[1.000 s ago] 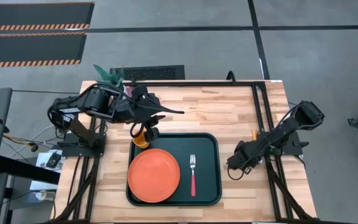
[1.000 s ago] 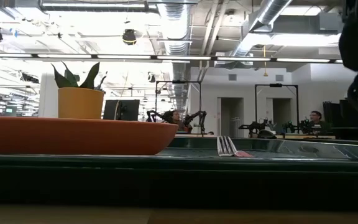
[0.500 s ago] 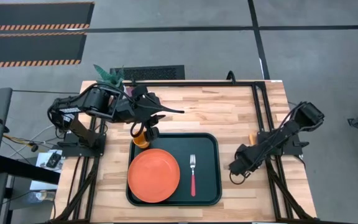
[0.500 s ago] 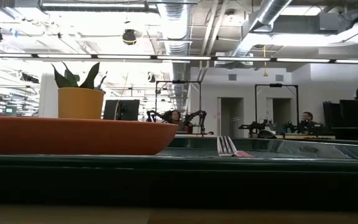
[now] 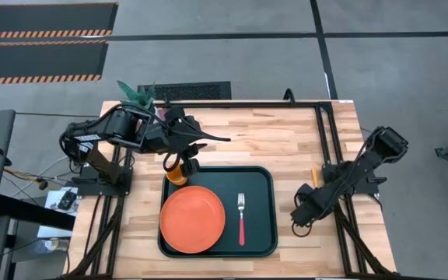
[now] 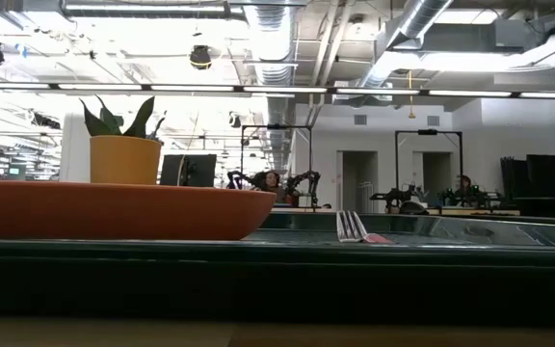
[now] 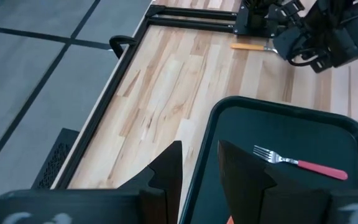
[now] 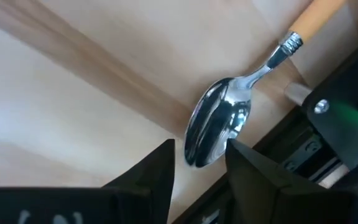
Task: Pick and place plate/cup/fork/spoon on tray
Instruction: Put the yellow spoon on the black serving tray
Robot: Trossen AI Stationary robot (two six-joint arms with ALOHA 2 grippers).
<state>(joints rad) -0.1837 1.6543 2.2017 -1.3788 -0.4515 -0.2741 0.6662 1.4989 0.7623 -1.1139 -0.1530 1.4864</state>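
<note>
The dark tray [image 5: 261, 233] lies mid-table. On it are the orange plate [image 5: 193, 219] and the red-handled fork [image 5: 241, 225]. The orange-yellow cup [image 5: 176, 174] stands at the tray's far left corner; in the low view the plate hides the cup's [image 6: 123, 159] foot. My left gripper [image 7: 199, 146] hangs high above the cup, its fingers a little apart with nothing between them. The spoon [image 8: 219, 124] lies on the wood by the right rail, with its orange handle [image 5: 315, 169] toward the far edge. My right gripper [image 8: 199, 150] points down, open, with a finger on either side of the bowl's near end.
A green plant [image 5: 136, 93] stands behind the table's far left corner. Black frame rails [image 5: 327, 140] run along the far and right sides, close beside the spoon. Bare wood [image 5: 286, 148] lies between the tray and the right rail. People sit in the room beyond [image 6: 270, 181].
My right gripper has swung a little toward the table's near edge and right rail and has rolled at the wrist. In the low view it has almost left the picture's right edge. Left arm, cup, plate and fork have kept still.
</note>
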